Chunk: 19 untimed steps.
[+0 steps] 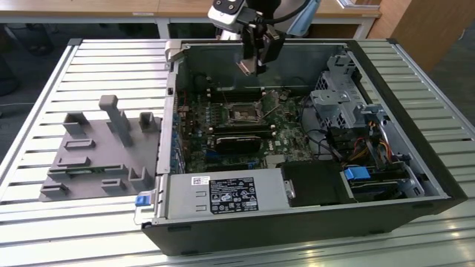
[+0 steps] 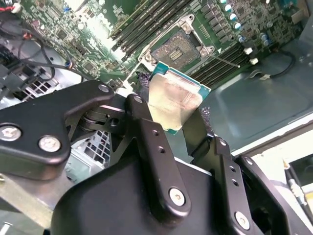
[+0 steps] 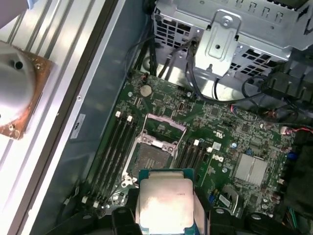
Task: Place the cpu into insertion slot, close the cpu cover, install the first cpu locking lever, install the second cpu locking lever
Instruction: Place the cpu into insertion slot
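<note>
Black gripper (image 2: 171, 122) clamps the square cpu (image 2: 175, 95) by two opposite edges, silver top facing the wrist cameras, tilted in the air above the insertion slot (image 2: 178, 49) on the green board (image 2: 63, 29).

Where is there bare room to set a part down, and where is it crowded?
Free: bare slatted table around the grey fixture, at the exterior view's left. Crowded: inside the case, with drive cage, cables, and the hand holding the cpu over the board.
</note>
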Motion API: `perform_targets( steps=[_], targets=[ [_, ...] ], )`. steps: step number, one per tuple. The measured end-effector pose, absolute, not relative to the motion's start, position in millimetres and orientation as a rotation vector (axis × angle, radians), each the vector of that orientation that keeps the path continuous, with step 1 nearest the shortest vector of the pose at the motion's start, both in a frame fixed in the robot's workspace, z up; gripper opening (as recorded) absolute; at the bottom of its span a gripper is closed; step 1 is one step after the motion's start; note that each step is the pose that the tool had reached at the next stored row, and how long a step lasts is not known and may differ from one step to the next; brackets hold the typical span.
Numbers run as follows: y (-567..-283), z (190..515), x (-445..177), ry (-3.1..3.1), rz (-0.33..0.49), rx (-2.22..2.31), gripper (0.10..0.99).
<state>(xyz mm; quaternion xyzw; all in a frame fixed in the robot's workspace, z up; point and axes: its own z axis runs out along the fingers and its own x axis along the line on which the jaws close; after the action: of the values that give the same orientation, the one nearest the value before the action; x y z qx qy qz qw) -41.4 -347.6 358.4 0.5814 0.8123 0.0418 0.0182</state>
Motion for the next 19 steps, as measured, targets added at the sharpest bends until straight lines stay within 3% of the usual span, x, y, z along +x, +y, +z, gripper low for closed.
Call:
perform_targets(
  steps=[19],
  targets=[
    [-346.4, 356.8, -41.5, 2.351, 0.124, 2.014, 0.525]
  ],
)
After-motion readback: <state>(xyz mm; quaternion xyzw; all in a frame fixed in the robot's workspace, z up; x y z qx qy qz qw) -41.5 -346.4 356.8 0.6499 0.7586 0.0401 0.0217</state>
